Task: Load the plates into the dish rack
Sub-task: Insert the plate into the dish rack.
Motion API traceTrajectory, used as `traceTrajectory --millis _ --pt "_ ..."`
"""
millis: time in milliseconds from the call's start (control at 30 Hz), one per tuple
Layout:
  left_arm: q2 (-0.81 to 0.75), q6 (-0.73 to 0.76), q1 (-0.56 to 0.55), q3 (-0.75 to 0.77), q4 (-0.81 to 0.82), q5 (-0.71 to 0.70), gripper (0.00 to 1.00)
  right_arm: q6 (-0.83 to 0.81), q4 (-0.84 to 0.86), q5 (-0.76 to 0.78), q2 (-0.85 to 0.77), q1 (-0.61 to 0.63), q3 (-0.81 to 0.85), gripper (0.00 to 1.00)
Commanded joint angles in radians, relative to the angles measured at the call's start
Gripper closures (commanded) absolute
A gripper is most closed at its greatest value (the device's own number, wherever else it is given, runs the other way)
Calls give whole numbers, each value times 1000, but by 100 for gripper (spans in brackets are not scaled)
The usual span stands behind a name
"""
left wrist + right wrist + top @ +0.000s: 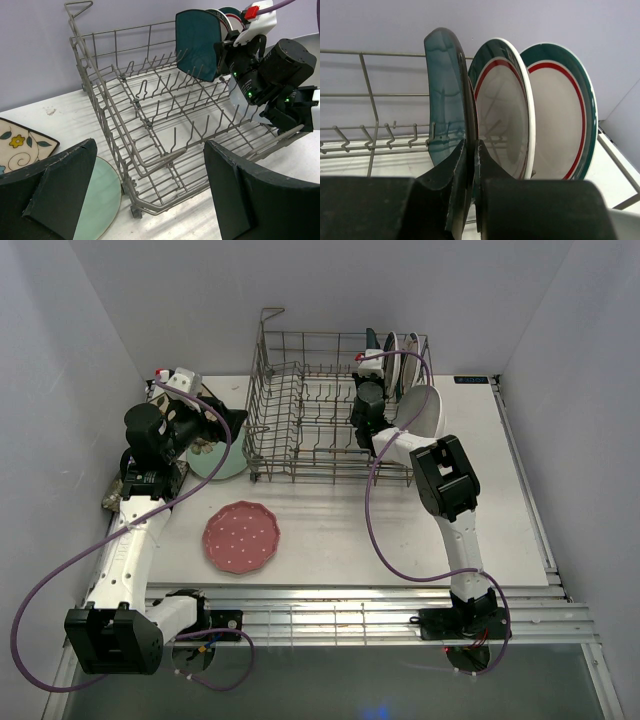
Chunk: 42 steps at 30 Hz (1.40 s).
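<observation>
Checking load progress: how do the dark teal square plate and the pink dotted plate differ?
The dark teal plate is upright on edge in the dish rack; the pink dotted plate lies flat on the table. The right tool is shut on the teal plate's rim; nothing touches the pink one. Teal is plain and squarish, pink round with white dots.

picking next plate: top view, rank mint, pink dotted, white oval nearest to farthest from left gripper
1. mint plate, just below the left gripper
2. pink dotted plate, flat on the table
3. white oval plate, at dish rack's right end
</observation>
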Motion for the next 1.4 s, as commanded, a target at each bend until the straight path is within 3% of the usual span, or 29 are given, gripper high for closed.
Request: traceTrajectory --millis 0,367,500,967,1167,1367 --pt "-31 2 2 -2 1 2 2 19 62 32 -16 9 16 92" --pt "-35 1 2 8 1 3 2 87 -44 29 -62 8 28 91" --pt "-37 2 2 11 -5 3 2 110 -82 25 -83 8 19 77" --pt "-20 1 2 26 -43 5 2 173 -208 16 -177 8 11 55" --pt "-9 2 2 38 -57 -7 2 233 -340 -26 -230 8 39 48" --pt "-9 1 2 40 -60 -7 2 315 -490 -95 -318 8 33 48"
